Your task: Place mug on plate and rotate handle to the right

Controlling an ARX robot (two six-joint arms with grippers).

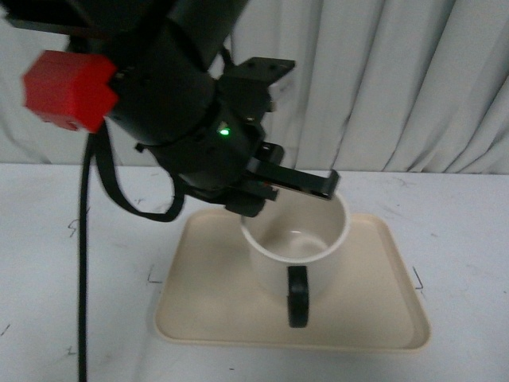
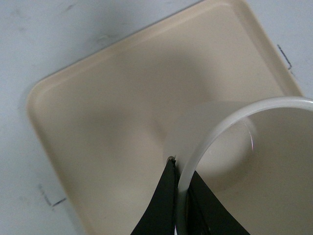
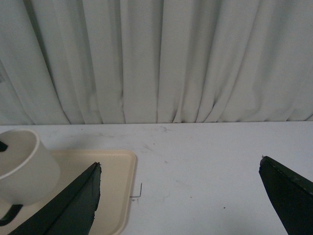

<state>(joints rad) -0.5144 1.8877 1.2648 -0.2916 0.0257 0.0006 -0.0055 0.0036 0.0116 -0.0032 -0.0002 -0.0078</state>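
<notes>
Frontally, the mug [image 1: 298, 239] leans to the left over the plate [image 1: 207, 294], nearer the plate's far edge than its near one. Whether its base rests on the plate or hangs just above it I cannot tell. The handle [image 1: 297, 296] points at the plate's near edge, toward the camera, so the turn to the right is not yet made. The left gripper [image 1: 280, 193] reaches in from the far left and meets the mug's far rim. The plate lies on the white table [image 1: 461, 239].

From the left wrist, the left gripper [image 2: 180, 169] is clamped on the mug [image 2: 244, 161], with one finger [image 2: 164, 200] outside the wall and the other inside. The rim passes between them. Bare plate [image 2: 98, 122] shows beyond.

From the right wrist, the right gripper [image 3: 178, 196] is spread wide and holds nothing, hovering over the table [image 3: 205, 161] off the plate's right edge. The mug [image 3: 24, 166] and a bit of its handle [image 3: 9, 214] show over the plate [image 3: 115, 186], with a pale curtain [image 3: 156, 58] behind.

As for risks, the hold is a thin pinch on one side of the wall. During a twist the mug could pivot between the fingers, tip, or slip free. If the base drags, the light plate could turn or slide with the mug, leaving the handle short of the right. Letting go while the mug is above the plate would make it drop and perhaps topple.

No brand, label or readable writing shows in any view. The mug's visible side is plain, and the table bears only small black tick marks.
</notes>
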